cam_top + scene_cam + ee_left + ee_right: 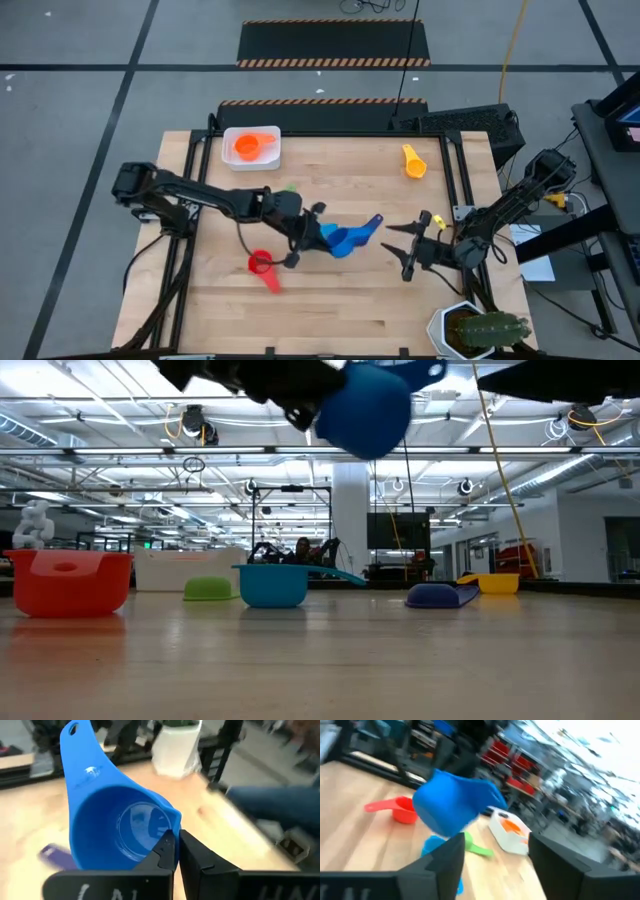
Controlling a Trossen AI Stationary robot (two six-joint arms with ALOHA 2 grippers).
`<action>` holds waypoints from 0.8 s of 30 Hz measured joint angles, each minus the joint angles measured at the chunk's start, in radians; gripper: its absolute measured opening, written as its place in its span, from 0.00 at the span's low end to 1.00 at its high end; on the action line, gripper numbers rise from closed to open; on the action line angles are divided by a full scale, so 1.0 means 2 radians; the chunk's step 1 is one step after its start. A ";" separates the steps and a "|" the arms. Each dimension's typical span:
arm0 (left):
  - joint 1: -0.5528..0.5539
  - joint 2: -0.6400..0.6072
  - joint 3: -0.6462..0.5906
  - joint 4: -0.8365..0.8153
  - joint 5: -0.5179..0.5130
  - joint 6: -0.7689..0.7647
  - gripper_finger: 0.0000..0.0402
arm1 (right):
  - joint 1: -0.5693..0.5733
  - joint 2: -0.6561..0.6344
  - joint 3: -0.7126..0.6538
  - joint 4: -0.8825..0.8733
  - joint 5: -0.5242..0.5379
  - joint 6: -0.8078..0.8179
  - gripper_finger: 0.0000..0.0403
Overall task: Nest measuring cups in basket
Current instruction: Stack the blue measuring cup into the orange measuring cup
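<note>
Your left pincer (318,232) held the blue cup (345,240) aloft by its rim at mid-table, well apart from the basket (268,134) at the far edge where the orange cup (247,148) sat – a thin rim pinch like that could have let it twist or drop. Your right pincer (412,245) waited nearby, fingers spread wide. The table (330,300) was pale wood planking – beyond it lay a bright, open workshop hall

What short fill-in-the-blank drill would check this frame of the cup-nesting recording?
1. The left gripper holds the ___ measuring cup above the table.
2. The white basket holds one ___ cup.
3. The right gripper is ___.
4. The yellow cup lies ___ the basket.

Answers: blue; orange; open; outside
</note>
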 joint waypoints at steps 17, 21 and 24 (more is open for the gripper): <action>0.135 -0.155 0.000 -0.297 -0.201 0.199 0.04 | -0.001 0.000 0.000 -0.023 0.023 0.090 0.60; 0.203 -0.160 0.000 -0.333 -0.213 0.226 0.02 | -0.001 0.000 0.000 -0.032 0.023 0.089 0.60; 0.255 -0.160 0.000 -0.354 -0.213 0.251 0.05 | -0.001 0.000 0.000 -0.038 0.023 0.088 0.60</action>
